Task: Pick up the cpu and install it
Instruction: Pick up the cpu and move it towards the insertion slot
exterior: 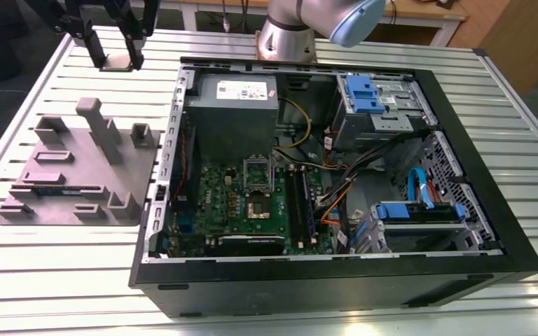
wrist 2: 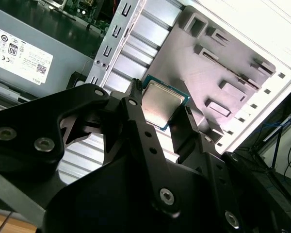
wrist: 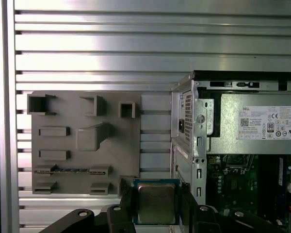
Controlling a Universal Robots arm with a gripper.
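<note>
**One chip pinched, well apart from its socket**

Two black fingers (wrist: 128, 201) of the gripper (wrist: 156, 213) are pressed against opposite edges of the cpu (wrist: 156, 203), holding it in the air with its metal top facing both wrist cameras. In the exterior view the gripper (exterior: 115, 59) hangs above the table (exterior: 26, 280) near its far edge, at the exterior view's left. It sits beyond the far side of the grey moulded tray (exterior: 73, 175) and just outside the corner of the open computer case (exterior: 493, 231).

The grip looks like the weak point. Only two thin edges are held, so a jolt could let the chip twist or slip, and a fall onto the slatted table might damage its underside. The socket (exterior: 260, 208) lies deep inside the case on the green board, below the grey power supply (exterior: 236, 105). The case wall and the raised metal frame beside the socket could catch a finger on the way in. A chip set down rotated or tilted would probably not seat and could harm the socket's contacts.

The cpu (wrist 2: 162, 104) is a small flat square. It has a silvery-grey lid with rounded corners and a narrow green border showing around it, and light glints softly off the metal.
</note>
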